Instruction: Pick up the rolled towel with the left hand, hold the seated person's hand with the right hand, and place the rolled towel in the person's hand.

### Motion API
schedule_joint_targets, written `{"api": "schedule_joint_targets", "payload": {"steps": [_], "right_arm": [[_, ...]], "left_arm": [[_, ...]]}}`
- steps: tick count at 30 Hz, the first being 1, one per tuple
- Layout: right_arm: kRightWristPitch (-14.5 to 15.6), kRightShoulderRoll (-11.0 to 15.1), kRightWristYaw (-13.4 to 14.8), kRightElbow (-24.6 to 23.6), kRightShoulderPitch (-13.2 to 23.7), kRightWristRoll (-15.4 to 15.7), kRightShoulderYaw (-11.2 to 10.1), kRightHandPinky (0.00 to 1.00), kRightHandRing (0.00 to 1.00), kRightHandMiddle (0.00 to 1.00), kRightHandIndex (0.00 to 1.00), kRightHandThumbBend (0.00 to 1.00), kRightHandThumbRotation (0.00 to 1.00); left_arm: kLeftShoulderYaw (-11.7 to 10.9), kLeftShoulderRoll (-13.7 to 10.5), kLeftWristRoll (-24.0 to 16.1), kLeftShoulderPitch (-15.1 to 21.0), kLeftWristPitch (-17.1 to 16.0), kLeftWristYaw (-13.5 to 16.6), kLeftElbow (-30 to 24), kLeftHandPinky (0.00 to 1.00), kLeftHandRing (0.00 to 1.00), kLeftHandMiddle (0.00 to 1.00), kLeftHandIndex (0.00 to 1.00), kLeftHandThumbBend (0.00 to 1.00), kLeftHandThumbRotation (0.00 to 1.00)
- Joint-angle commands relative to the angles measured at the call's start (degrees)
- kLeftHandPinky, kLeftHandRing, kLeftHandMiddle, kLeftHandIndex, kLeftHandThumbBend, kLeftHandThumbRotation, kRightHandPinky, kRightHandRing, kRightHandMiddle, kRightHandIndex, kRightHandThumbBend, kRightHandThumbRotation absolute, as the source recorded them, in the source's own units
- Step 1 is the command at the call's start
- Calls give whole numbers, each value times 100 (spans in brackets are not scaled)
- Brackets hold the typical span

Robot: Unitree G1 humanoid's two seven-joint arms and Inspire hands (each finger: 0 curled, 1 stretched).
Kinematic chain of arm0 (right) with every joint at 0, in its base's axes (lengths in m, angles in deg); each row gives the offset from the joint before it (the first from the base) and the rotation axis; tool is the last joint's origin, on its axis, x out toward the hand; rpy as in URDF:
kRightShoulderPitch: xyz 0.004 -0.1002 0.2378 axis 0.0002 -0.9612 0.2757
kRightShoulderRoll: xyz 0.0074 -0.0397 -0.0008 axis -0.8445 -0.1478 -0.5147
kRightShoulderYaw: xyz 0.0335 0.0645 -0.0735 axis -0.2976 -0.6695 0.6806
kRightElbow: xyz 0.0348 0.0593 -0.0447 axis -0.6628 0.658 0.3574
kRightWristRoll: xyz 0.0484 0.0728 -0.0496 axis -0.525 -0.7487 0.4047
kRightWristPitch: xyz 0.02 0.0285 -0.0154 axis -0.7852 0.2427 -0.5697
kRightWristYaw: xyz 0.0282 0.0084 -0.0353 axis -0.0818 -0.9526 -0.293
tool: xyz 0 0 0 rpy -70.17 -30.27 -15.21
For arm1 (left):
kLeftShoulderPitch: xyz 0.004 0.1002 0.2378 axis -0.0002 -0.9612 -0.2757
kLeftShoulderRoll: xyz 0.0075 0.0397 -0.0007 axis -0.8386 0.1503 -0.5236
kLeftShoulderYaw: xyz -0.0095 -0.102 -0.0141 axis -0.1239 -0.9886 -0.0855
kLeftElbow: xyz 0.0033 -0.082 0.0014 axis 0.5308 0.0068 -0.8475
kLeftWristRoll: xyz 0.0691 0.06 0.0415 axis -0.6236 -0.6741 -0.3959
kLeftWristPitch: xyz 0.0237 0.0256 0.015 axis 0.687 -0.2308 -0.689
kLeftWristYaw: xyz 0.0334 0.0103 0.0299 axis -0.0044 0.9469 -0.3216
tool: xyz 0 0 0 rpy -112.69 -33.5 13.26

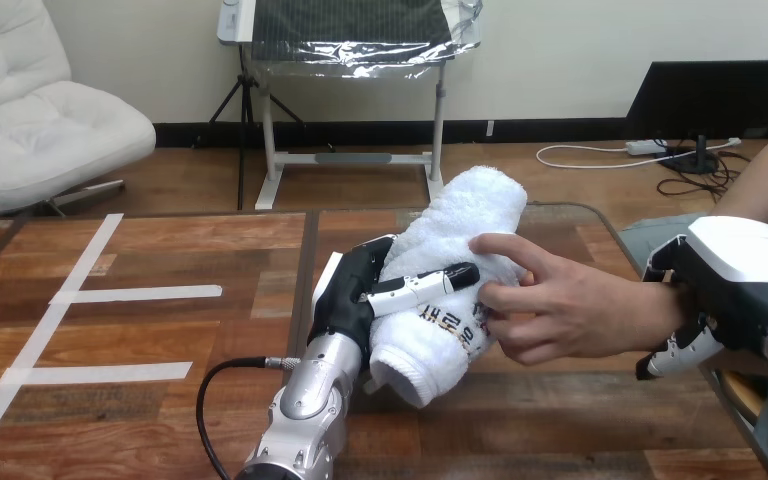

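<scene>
While my left hand (345,300) grips the towel (470,215) and right hand (730,285) circles the person's wrist (652,305), I'd lower gently.

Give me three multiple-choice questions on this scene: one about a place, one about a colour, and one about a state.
1. Where is the right hand? A on the rolled towel. B at the person's wrist. C hanging free of everything.
2. What colour is the rolled towel? A white. B blue. C green.
3. How is the left hand? A open. B shut on nothing. C shut on the rolled towel.
Answers: B, its fingers curl round the wrist; A, the roll is plainly white; C, its fingers wrap the rolled towel, which the person's hand also touches.
</scene>
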Motion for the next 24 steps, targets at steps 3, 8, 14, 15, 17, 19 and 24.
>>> {"api": "schedule_joint_targets", "payload": {"steps": [3,8,14,15,17,19,24], "right_arm": [[78,-111,152,-200,156,-78,-284,27,34,43,49,81,0],[75,-112,168,-185,153,-71,-280,30,37,46,50,82,0],[106,-130,158,-199,148,-92,-297,32,38,46,50,81,0],[103,-128,160,-203,145,-91,-299,32,38,46,50,81,0],[130,-128,140,-225,147,-81,-294,32,38,46,50,81,0],[167,-131,111,-250,153,-69,-287,31,38,46,50,81,0],[123,-128,140,-253,129,-107,-312,30,37,45,50,81,0]], "left_arm": [[152,1453,161,1040,-111,-197,-227,24,32,39,45,68,2],[175,1445,174,1021,-117,-223,-238,24,33,40,46,68,2],[189,1443,179,1013,-111,-229,-254,25,34,40,46,67,2],[184,1447,191,1011,-107,-235,-257,25,34,40,46,67,2],[181,1449,202,1011,-101,-235,-260,26,34,41,46,67,2],[185,1446,201,1011,-97,-229,-260,26,34,41,46,66,2],[212,1444,181,1002,-145,-221,-260,26,34,41,46,67,2]]}}
